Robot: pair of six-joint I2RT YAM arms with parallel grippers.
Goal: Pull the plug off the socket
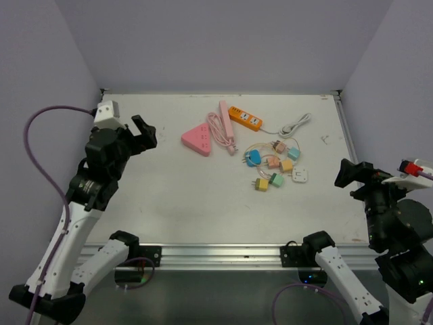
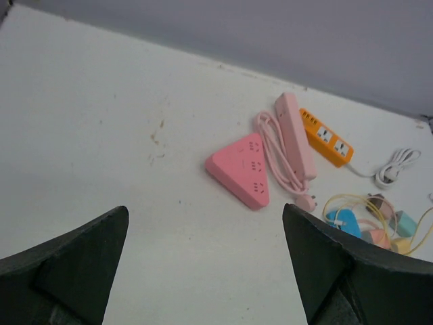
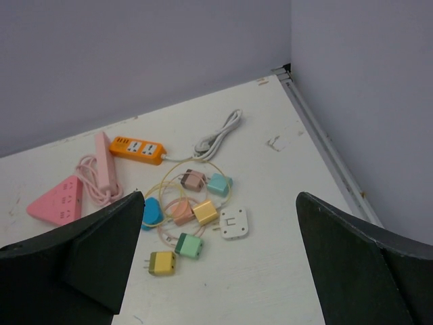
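Top external view: we're at the approach step, with nothing gripped. Left hand hangs above the left edge of the worktop, fingers spread, empty. Right hand sits at the right edge, also spread and empty.

Task things all lie toward the far edge, about mid-width. Count:
- Three socket units: one pink triangular block; one pink strip with its own lead looped beside it; one orange strip nearest the far edge, its white lead coiled toward the far right corner.
- Eight small plug cubes in a loose cluster, just nearer than the strips. One blue, one teal, one green, two yellow, two pinkish, one white. Thin yellow wire loops through them.

We see no plug seated in the orange strip or the triangle. Whether any cube is mated to another is too small to tell.

Next move, as we judge it: identify the seated plug first. Then one hand pins the socket body while the other pinches the plug and pulls straight along its pins. Right hand is nearer the cluster, left nearer the pink block.
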